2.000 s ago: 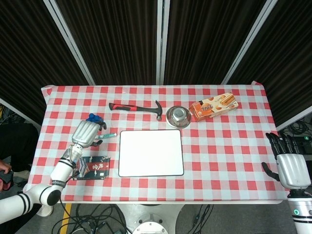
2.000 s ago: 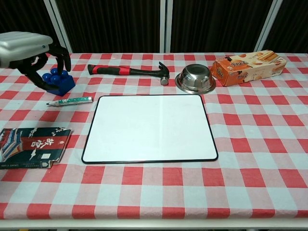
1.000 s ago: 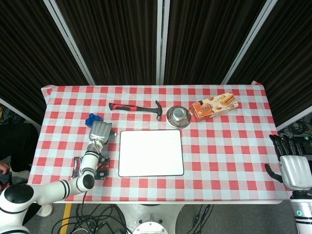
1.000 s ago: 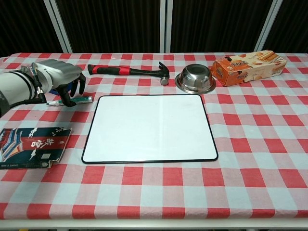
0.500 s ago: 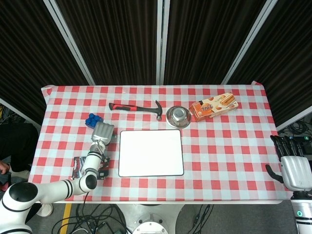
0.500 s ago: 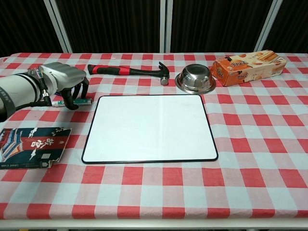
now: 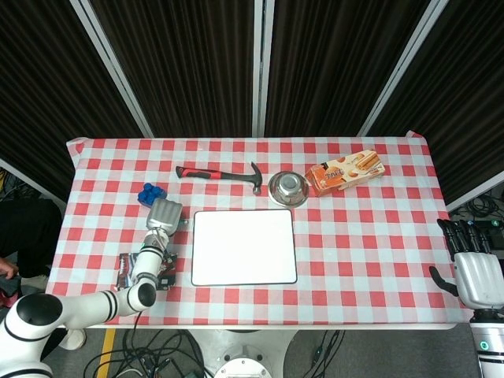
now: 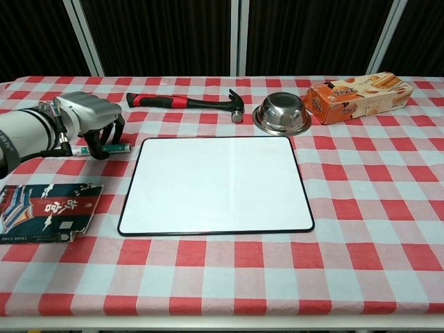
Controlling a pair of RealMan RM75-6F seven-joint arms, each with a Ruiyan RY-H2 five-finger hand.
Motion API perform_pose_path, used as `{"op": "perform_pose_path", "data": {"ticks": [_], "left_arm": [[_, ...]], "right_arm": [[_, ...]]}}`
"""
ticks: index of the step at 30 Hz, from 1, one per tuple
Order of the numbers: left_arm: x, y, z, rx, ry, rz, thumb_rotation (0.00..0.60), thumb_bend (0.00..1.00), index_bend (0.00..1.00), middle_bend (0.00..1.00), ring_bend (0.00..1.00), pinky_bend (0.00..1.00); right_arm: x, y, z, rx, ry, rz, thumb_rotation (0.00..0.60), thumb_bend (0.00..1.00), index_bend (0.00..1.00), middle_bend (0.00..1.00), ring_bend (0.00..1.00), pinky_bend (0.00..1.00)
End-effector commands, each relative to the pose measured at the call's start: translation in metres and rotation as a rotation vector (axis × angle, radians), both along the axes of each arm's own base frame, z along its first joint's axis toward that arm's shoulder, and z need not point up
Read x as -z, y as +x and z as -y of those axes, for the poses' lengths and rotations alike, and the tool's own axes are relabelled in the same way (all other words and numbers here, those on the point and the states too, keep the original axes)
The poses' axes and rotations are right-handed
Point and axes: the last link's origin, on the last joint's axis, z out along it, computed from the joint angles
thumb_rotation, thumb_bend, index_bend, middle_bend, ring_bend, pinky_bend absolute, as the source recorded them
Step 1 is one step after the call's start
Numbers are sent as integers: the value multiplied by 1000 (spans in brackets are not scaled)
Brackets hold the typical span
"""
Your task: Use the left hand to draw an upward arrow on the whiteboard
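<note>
The whiteboard (image 8: 216, 184) lies flat in the middle of the counter (image 8: 374, 229), blank, its black-edged long sides running left to right. Open checked cloth spreads to its right and along the near edge. Behind it, near the far edge, lie a hammer (image 8: 186, 101), a steel bowl (image 8: 282, 113) and an orange biscuit box (image 8: 358, 96); a dark printed packet (image 8: 46, 211) rests by the near left corner, and blue blocks (image 7: 149, 191) sit further back on the left. Dark curtain panels close off the room behind.

The left robot hand (image 8: 90, 114) is just beside the board's upper left corner, palm down, fingers curled over a green marker (image 8: 104, 148) lying on the cloth; whether it actually grips the marker cannot be told. The right robot hand (image 7: 476, 272) hangs off the counter's right edge, well apart from the board, fingers spread and holding nothing.
</note>
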Motion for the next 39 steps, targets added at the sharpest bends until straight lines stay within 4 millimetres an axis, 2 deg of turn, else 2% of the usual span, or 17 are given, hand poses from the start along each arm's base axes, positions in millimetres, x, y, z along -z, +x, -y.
{"op": "perform_pose_path", "data": {"ticks": [1, 10, 16, 19, 22, 26, 30, 32, 39], "left_arm": [[0, 0, 0, 2, 3, 0, 600, 327, 458, 517, 802, 1000], [0, -2, 1, 18, 3, -4, 600, 344, 508, 543, 808, 1000], [-12, 4, 3, 68, 37, 73, 600, 371, 552, 581, 812, 1000], [-27, 12, 7, 102, 49, 196, 600, 371, 555, 586, 812, 1000], [-45, 28, 15, 134, 47, 398, 600, 371, 555, 589, 812, 1000], [-55, 48, 28, 203, -17, 630, 600, 376, 554, 589, 810, 1000], [-48, 58, 41, 276, -105, 770, 600, 378, 555, 582, 800, 1000], [-41, 57, 46, 306, -148, 806, 600, 377, 554, 581, 796, 1000], [-18, 48, 52, 365, -222, 820, 600, 379, 553, 578, 791, 1000]], "right_arm": [[0, 0, 0, -1, 1, 0, 600, 202, 0, 103, 0, 79], [-1, -1, -1, 4, -1, 3, 600, 202, 0, 106, 0, 79], [-3, -1, -2, 1, -8, 4, 600, 202, 0, 108, 0, 79], [-4, -1, -3, -2, -12, 2, 600, 202, 0, 110, 0, 78], [-3, 0, -2, -4, -9, 4, 600, 202, 0, 110, 0, 79], [0, 2, -1, -11, 1, 5, 600, 202, 0, 111, 0, 79], [2, 4, 0, -17, 8, 8, 600, 202, 0, 110, 0, 78], [2, 4, 0, -19, 13, 10, 600, 202, 0, 110, 0, 79], [5, 4, -2, -21, 27, 16, 600, 202, 0, 112, 0, 79]]}}
